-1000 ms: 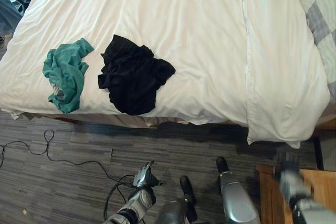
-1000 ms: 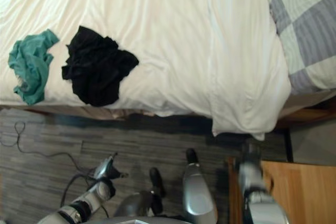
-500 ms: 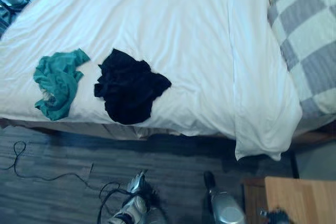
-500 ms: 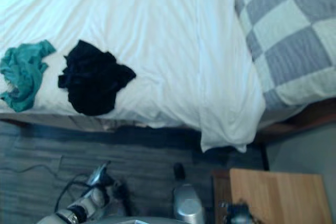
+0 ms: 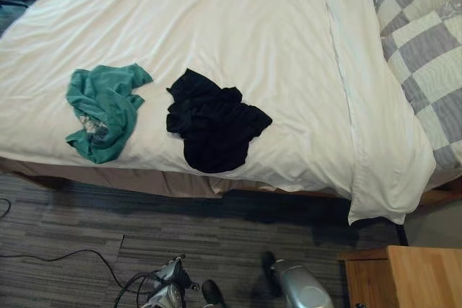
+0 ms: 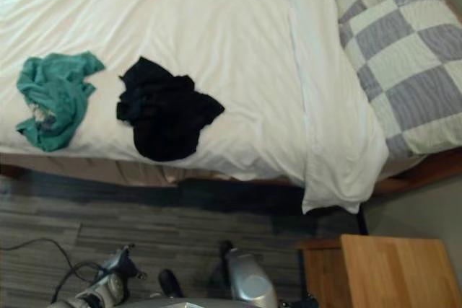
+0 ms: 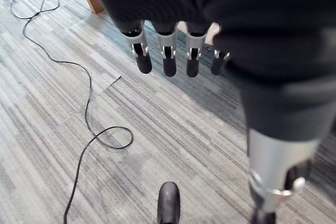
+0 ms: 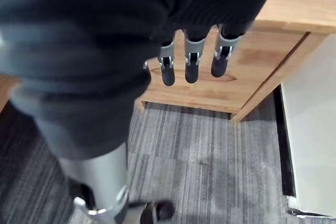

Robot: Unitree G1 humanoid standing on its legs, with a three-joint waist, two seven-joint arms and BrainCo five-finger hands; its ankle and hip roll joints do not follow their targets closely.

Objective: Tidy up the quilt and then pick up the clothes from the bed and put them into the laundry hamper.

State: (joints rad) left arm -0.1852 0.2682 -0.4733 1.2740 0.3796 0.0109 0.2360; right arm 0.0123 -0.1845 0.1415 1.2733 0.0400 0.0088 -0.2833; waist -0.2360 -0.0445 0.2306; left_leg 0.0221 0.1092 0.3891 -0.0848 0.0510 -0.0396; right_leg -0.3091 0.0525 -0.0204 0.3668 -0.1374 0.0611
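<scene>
Clothes are not in your hands: your left hand (image 7: 168,51) hangs low over the grey floor (image 7: 157,124) with its fingers straight and holding nothing, and your right hand (image 8: 191,59) hangs the same way, fingers straight, in front of the wooden nightstand (image 8: 273,35). Out on the bed you see a black garment (image 5: 215,120) crumpled on the white quilt (image 5: 238,41) near the front edge. A green garment (image 5: 103,110) lies just to its left, apart from it, and a checked pillow (image 5: 426,41) sits at the right end.

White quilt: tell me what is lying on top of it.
On the white quilt lie a green garment and a black garment, apart, near its front edge. What lies under them is covered.
</scene>
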